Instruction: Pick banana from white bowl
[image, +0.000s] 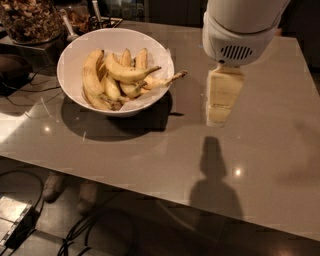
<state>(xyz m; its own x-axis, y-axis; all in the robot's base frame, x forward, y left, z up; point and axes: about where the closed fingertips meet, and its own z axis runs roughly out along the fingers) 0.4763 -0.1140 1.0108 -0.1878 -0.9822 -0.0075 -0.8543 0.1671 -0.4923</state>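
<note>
On the far left part of the grey table (150, 160), the white bowl (75, 50) is set, heaped with several bananas. The banana (127, 74), plump, gently curved and dark-tipped, is laid on top of the pile across the middle, with one dark end pointed right. A longer, strongly curved banana (92, 80) is seen along the bowl's left side. A glass container of nuts (27, 20) is placed just behind the bowl, far left.

To the right of the bowl, the gripper (219, 114) is held above the bare tabletop, hung under the white wrist housing (240, 30), near the bowl's right rim but apart from it. No banana is seen in it. Whether it is open or closed cannot be told.

Step judged: approach, grasp not yet begun. Next move judged: the gripper needs to be carried left over the bowl, lined up across the top banana's middle and lowered. The rim and the neighbouring bananas are to be avoided.
</note>
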